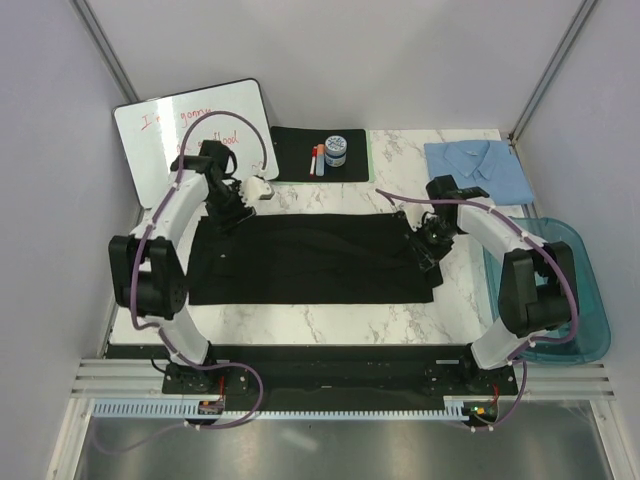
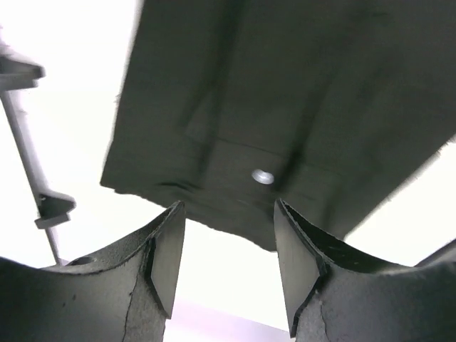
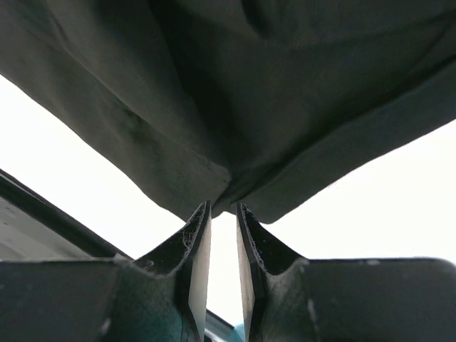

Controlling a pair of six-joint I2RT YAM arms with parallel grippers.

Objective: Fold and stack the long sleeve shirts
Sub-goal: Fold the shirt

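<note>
The fold of the black shirt (image 1: 310, 258) was the step in hand. It lay spread as a long band across the middle of the table (image 1: 330, 325), with the light blue shirt (image 1: 478, 170) already folded well beyond its far right corner. The left gripper (image 2: 228, 214) hovered just off the black shirt's far left corner, jaws apart with nothing between them. The right gripper (image 3: 224, 208) sat at its right edge, jaws nearly together with nothing between them. Next, the left would likely need to close on its corner and the right on its edge so both ends could lift evenly.
</note>
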